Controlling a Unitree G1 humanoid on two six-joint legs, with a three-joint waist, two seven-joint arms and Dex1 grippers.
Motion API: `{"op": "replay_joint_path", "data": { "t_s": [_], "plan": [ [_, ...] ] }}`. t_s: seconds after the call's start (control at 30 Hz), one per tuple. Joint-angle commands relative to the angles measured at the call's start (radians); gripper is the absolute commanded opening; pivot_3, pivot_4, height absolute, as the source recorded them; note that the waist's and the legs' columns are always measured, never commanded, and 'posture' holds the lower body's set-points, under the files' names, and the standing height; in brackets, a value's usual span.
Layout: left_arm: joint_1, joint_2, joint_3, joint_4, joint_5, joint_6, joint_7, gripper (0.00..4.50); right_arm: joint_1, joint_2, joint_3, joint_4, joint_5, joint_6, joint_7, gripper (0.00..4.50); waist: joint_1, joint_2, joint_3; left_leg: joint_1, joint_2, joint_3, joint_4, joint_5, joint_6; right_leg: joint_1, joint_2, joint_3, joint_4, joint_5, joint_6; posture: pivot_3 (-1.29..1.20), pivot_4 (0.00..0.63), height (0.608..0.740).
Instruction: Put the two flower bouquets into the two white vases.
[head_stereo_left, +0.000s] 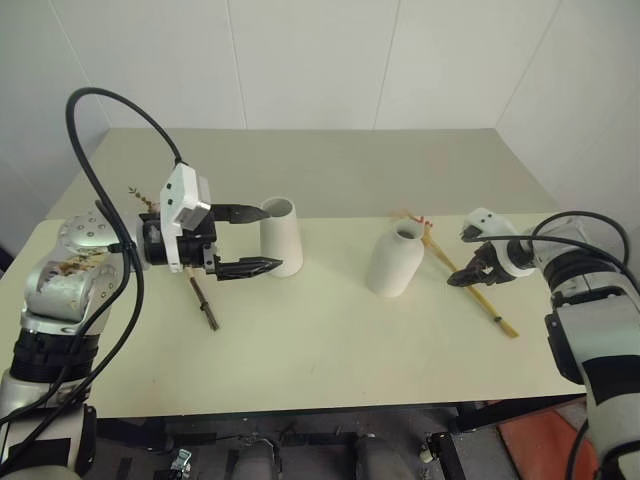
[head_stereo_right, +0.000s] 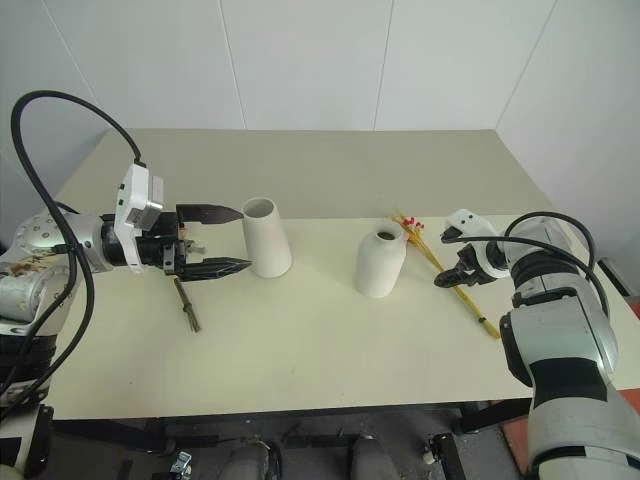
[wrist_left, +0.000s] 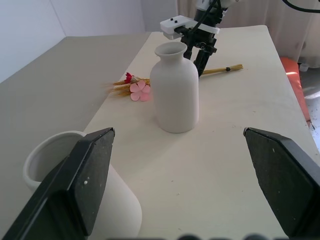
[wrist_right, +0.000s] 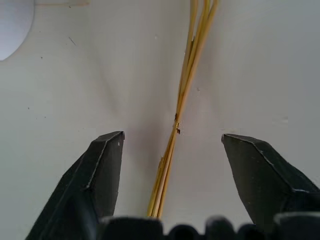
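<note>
Cream table (head_stereo_left: 330, 350), 2 white vases (head_stereo_left: 281, 237) (head_stereo_left: 395, 259), 2 bouquets (head_stereo_left: 200, 295) (head_stereo_left: 470, 285), L gripper (head_stereo_left: 248, 240) & R gripper (wrist_right: 172, 150) both open.

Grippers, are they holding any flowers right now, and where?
Nothing is held yet. The right gripper has its fingers open on either side of the tan stalks lying on the table. The left gripper is open beside the cone vase.

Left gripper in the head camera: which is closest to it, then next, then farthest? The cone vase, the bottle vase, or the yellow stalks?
From the left gripper:
1. Cone vase, right beside its fingertips.
2. Bottle vase, mid-table.
3. Yellow stalks, far side, under the right gripper.
</note>
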Motion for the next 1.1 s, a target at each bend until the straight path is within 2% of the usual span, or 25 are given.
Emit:
{"op": "replay_joint_path", "data": {
  "t_s": [0.03, 0.23, 0.33, 0.4, 0.53, 0.63, 0.73, 0.8, 0.93, 1.1],
  "plan": [
    [-0.017, 0.019, 0.010, -0.024, 0.006, 0.000, 0.001, 4.50, -0.015, -0.004, -0.026, 0.004, -0.015, -0.016, -0.009, 2.18, 0.000, 0.000, 0.000, 0.000, 0.000, 0.000, 0.000, 0.000, 0.000, 0.000, 0.000, 0.000, 0.000, 0.000, 0.000, 0.00, 0.150, 0.740],
    [-0.014, 0.021, 0.006, -0.023, 0.019, -0.002, 0.000, 4.50, -0.016, 0.003, -0.031, 0.011, -0.043, -0.005, -0.051, 0.10, 0.000, 0.000, 0.000, 0.000, 0.000, 0.000, 0.000, 0.000, 0.000, 0.000, 0.000, 0.000, 0.000, 0.000, 0.000, 0.00, 0.150, 0.740],
    [-0.013, 0.018, 0.004, -0.021, 0.023, -0.005, 0.000, 4.50, -0.024, -0.007, -0.052, 0.003, -0.038, -0.004, -0.097, 0.04, 0.000, 0.000, 0.000, 0.000, 0.000, 0.000, 0.000, 0.000, 0.000, 0.000, 0.000, 0.000, 0.000, 0.000, 0.000, 0.00, 0.150, 0.740],
    [-0.010, 0.020, 0.006, -0.018, 0.025, -0.009, -0.002, 4.50, -0.042, -0.017, -0.101, -0.014, -0.009, 0.004, -0.196, 0.04, 0.000, 0.000, 0.000, 0.000, 0.000, 0.000, 0.000, 0.000, 0.000, 0.000, 0.000, 0.000, 0.000, 0.000, 0.000, 0.00, 0.150, 0.740],
    [0.001, 0.028, 0.017, -0.012, 0.023, -0.012, -0.010, 4.50, -0.020, -0.038, -0.300, -0.170, 0.118, -0.082, -0.440, 0.04, -0.001, 0.001, 0.001, 0.000, 0.000, 0.000, 0.000, 0.000, 0.000, 0.000, 0.000, 0.000, 0.000, 0.000, 0.000, 0.00, 0.150, 0.740],
    [-0.006, 0.031, 0.015, 0.006, 0.027, -0.015, -0.021, 4.50, 0.195, -0.020, -0.498, -0.564, 0.249, -0.247, -0.539, 0.04, 0.003, 0.002, 0.001, 0.000, 0.000, -0.001, -0.003, 0.000, 0.000, 0.000, 0.000, 0.000, -0.001, 0.000, 0.000, 0.00, 0.150, 0.740],
    [-0.033, 0.033, -0.001, 0.045, 0.039, -0.022, -0.049, 4.50, 0.362, 0.051, -0.644, -1.023, 0.433, -0.127, -0.574, 0.04, 0.011, 0.002, 0.001, -0.001, 0.000, -0.003, -0.003, 0.000, 0.000, 0.000, 0.001, -0.002, 0.000, -0.001, 0.001, 0.00, 0.150, 0.740],
    [-0.054, 0.032, -0.017, 0.076, 0.052, -0.035, -0.069, 4.50, 0.422, 0.098, -0.703, -1.256, 0.584, -0.033, -0.582, 0.04, 0.013, 0.002, 0.001, -0.001, 0.000, -0.002, -0.003, 0.000, 0.000, 0.000, 0.000, -0.001, 0.000, -0.001, 0.001, 0.00, 0.150, 0.740],
    [-0.107, 0.016, -0.048, 0.134, 0.080, -0.061, -0.089, 4.50, 0.491, 0.171, -0.685, -1.502, 0.672, 0.049, -0.657, 0.04, 0.011, 0.003, 0.002, 0.001, 0.000, -0.002, -0.001, 0.000, 0.000, 0.001, 0.000, -0.001, 0.001, 0.000, 0.001, 0.00, 0.150, 0.740],
    [-0.120, 0.004, -0.055, 0.145, 0.089, -0.071, -0.098, 4.50, 0.510, 0.275, -0.677, -1.586, 0.740, 0.086, -0.766, 0.04, 0.009, 0.002, 0.001, 0.004, 0.001, -0.002, -0.001, 0.000, 0.000, 0.005, 0.001, -0.001, 0.000, 0.000, 0.001, 0.00, 0.150, 0.740]
  ]
}}
